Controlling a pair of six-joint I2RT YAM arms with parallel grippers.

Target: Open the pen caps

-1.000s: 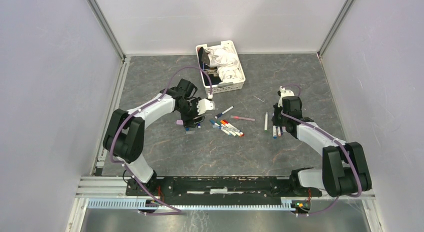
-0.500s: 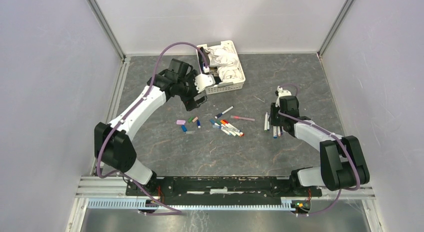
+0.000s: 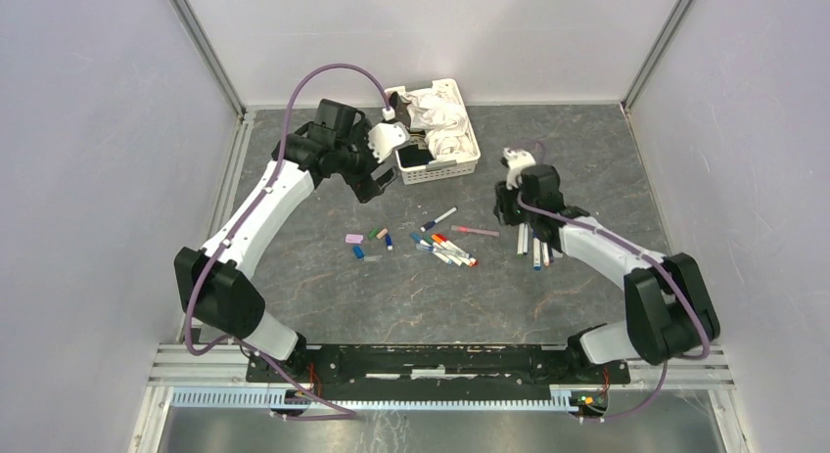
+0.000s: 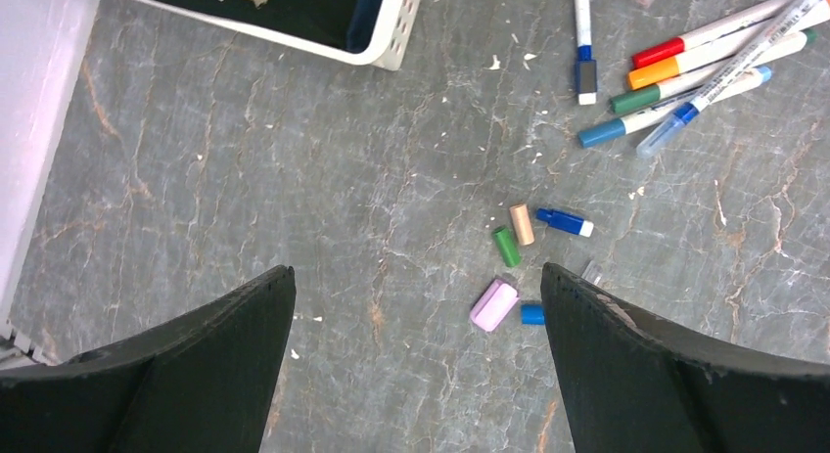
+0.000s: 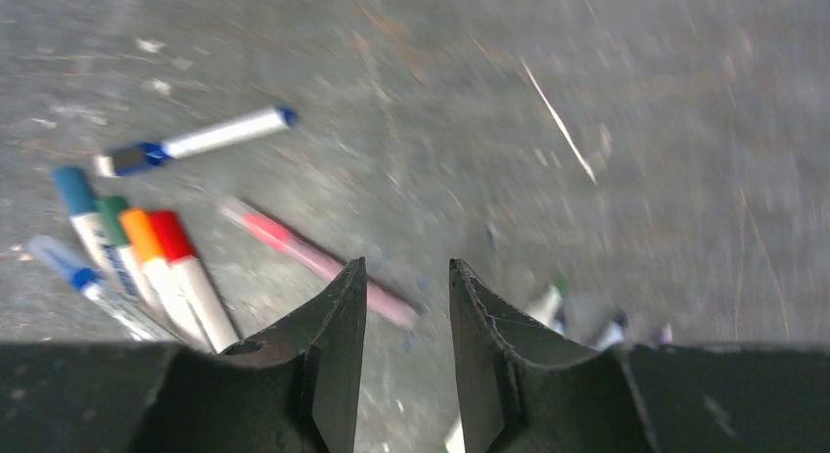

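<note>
A robotics lab test cell. Plain white panels (image 3: 98, 130) joined by aluminium posts (image 3: 210, 52) wall in a grey stone-patterned worktop (image 3: 440, 296). Two white-and-black arms, trailing purple cables (image 3: 333, 71), are bolted to a slotted metal rail (image 3: 440, 360) at the near edge, ending in the left gripper (image 4: 416, 272) and right gripper (image 5: 408, 267).

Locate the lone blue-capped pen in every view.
Top external: the blue-capped pen lies mid-table, just beyond the pen cluster.
Left wrist: blue-capped pen at the top edge, right of centre, left of the pen cluster.
Right wrist: blue-capped pen upper left, above the pen cluster.
Shared landmark: the cluster's red and orange caps.
</note>
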